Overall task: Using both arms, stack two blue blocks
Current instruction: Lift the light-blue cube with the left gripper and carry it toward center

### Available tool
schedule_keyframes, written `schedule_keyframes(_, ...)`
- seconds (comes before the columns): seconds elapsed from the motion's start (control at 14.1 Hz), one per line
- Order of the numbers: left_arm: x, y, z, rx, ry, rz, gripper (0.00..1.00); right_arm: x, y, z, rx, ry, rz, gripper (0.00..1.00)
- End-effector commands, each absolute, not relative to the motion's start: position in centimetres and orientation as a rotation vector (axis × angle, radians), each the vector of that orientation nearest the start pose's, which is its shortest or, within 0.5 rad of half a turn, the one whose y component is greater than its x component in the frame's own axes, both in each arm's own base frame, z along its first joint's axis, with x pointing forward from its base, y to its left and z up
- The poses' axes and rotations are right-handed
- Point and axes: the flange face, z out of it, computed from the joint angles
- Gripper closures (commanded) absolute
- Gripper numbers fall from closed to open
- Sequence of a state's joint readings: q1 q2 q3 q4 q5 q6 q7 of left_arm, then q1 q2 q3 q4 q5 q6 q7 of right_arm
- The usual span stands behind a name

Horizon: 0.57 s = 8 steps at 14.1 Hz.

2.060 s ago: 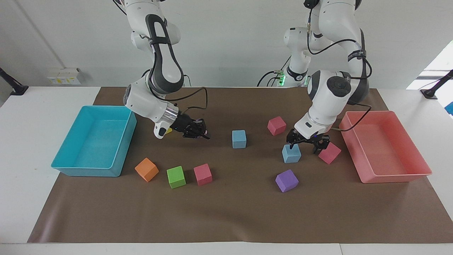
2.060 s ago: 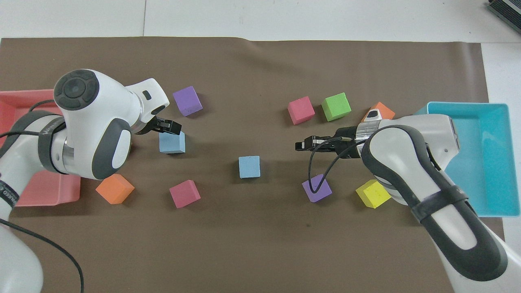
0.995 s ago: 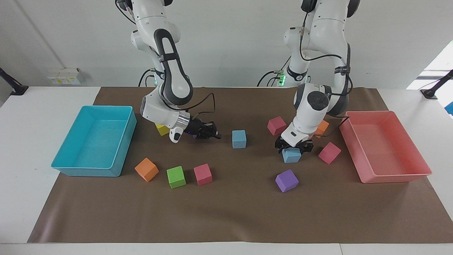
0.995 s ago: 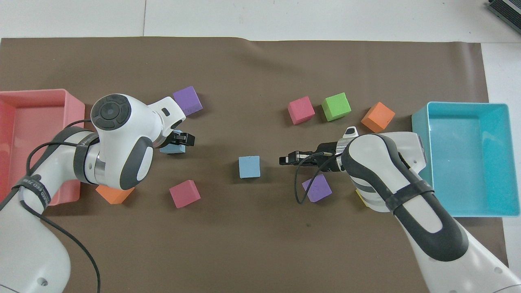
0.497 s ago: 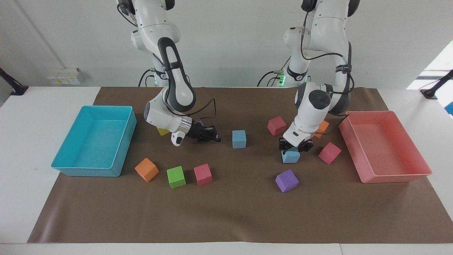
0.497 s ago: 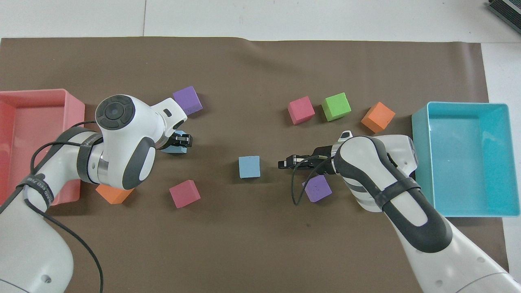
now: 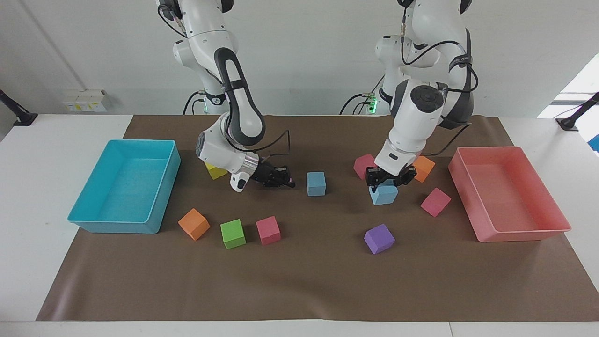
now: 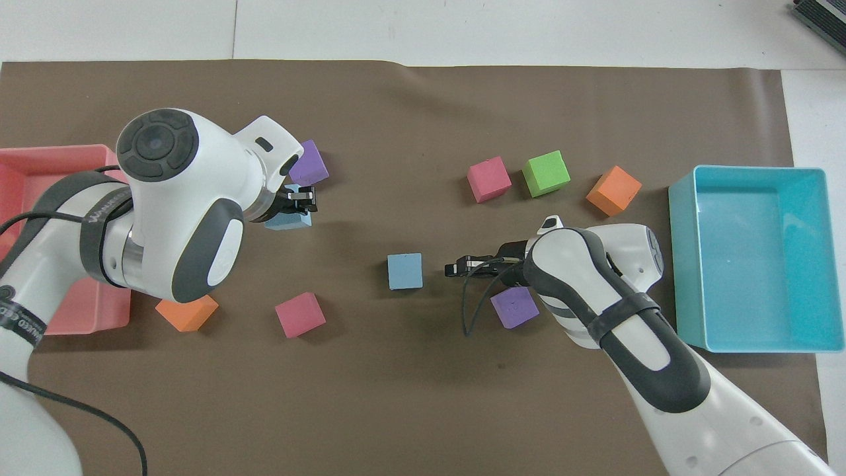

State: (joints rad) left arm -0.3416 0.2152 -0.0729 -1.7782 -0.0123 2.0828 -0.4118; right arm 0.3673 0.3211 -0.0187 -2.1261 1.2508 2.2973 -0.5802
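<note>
One blue block (image 7: 316, 183) sits on the brown mat at the middle of the table; it also shows in the overhead view (image 8: 404, 271). My left gripper (image 7: 389, 180) is shut on the second blue block (image 7: 383, 195) and holds it a little above the mat, toward the left arm's end; in the overhead view the gripper (image 8: 301, 201) covers most of that block (image 8: 288, 221). My right gripper (image 7: 282, 180) is low over the mat, beside the resting blue block and a short gap from it, pointing at it; it also shows in the overhead view (image 8: 457, 268).
A cyan bin (image 7: 114, 225) stands at the right arm's end and a pink bin (image 7: 524, 232) at the left arm's end. Pink cubes (image 7: 365, 165) (image 7: 435, 201) (image 7: 268, 230), orange cubes (image 7: 193, 224) (image 7: 424, 168), a green cube (image 7: 232, 233), a yellow cube (image 7: 215, 171) and purple cubes (image 7: 379, 238) (image 8: 514, 307) lie scattered.
My left gripper closed on the blue block at its end and has lifted it off the mat. My right gripper moved closer to the middle blue block.
</note>
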Motion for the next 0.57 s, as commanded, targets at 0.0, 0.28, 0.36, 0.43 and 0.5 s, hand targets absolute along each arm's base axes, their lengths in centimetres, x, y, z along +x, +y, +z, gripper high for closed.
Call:
schedule_keyframes(0.0, 56.2, -29.9, 44.8, -3.199, -0.014, -0.119, 1.00, 52.9, 21.6, 25.5, -2.289, 0.037, -0.002, 1.00)
schedule_keyframes(0.28, 55.6, -37.2, 43.5, -3.237, -0.058, -0.098, 1.00, 52.8, 21.6, 25.4, -2.290, 0.037, -0.001, 1.00)
schedule_keyframes(0.36, 55.3, -37.6, 43.5, -3.239, -0.043, -0.101, 1.00, 52.8, 22.0, 25.5, -2.291, 0.032, 0.000, 1.00)
schedule_keyframes(0.43, 55.0, -38.2, 43.4, -3.239, -0.019, -0.104, 1.00, 52.6, 22.4, 25.5, -2.291, 0.023, 0.004, 1.00)
schedule_keyframes(0.5, 54.3, -39.2, 43.5, -3.243, 0.013, -0.108, 1.00, 52.7, 22.3, 25.4, -2.299, 0.029, -0.005, 1.00)
